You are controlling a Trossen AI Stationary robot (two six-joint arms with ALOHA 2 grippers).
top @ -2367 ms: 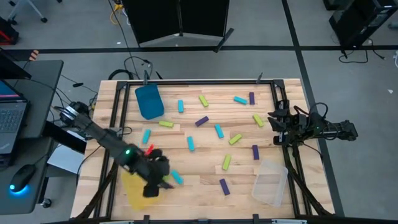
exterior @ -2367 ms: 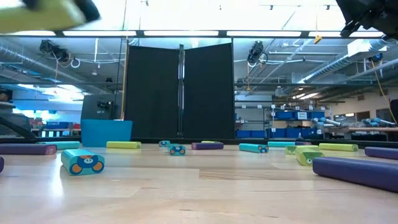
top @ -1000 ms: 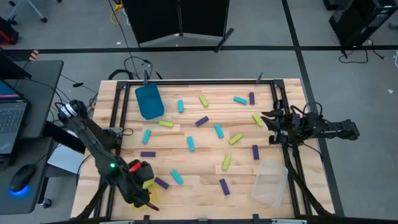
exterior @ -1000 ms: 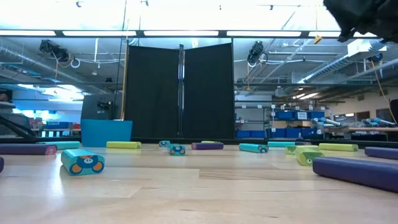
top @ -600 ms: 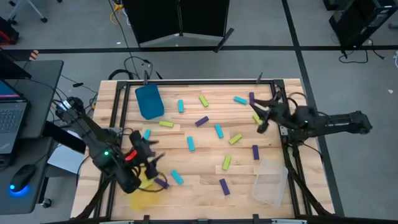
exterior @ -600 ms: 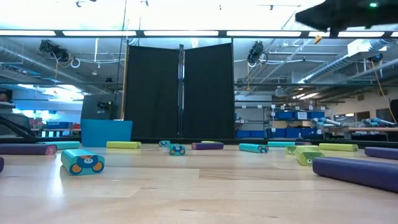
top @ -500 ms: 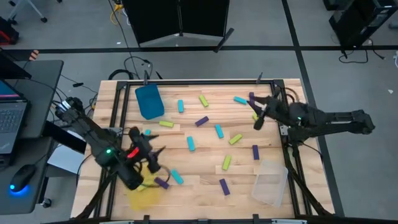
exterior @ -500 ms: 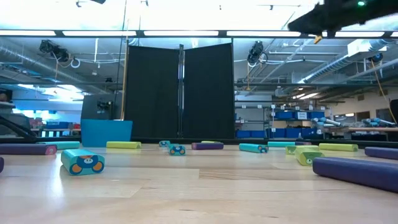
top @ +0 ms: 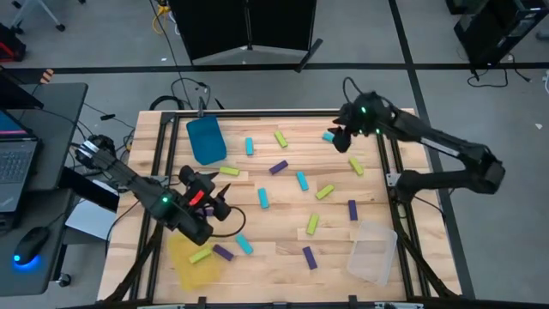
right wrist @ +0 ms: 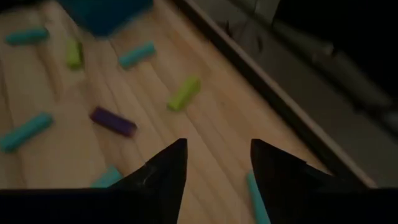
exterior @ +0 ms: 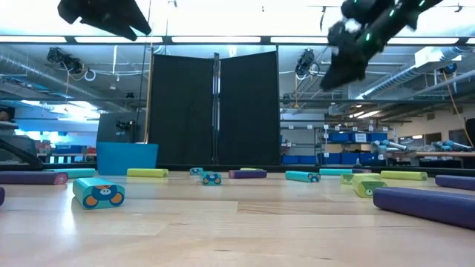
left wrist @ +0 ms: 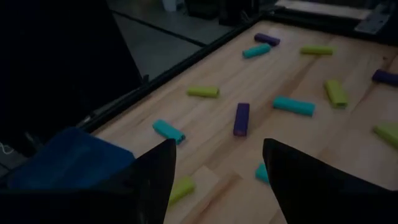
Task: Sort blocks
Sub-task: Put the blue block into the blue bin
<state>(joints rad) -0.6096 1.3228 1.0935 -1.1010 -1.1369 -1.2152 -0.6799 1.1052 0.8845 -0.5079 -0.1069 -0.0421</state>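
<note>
High view, from the left: my left gripper (top: 219, 202) hangs spread and empty above the table between the blue bin and the yellow bin (top: 194, 262), which holds one lime block (top: 200, 255). Blocks (top: 302, 180) lie scattered across the table (top: 274, 249). My right gripper (top: 340, 140) hovers parted, empty, near a cyan block (top: 331, 136). I judge we're between picks; next comes descending squarely onto one.

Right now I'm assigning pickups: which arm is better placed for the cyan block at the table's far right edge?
The right arm: its open hand hovers beside that cyan block.
</note>
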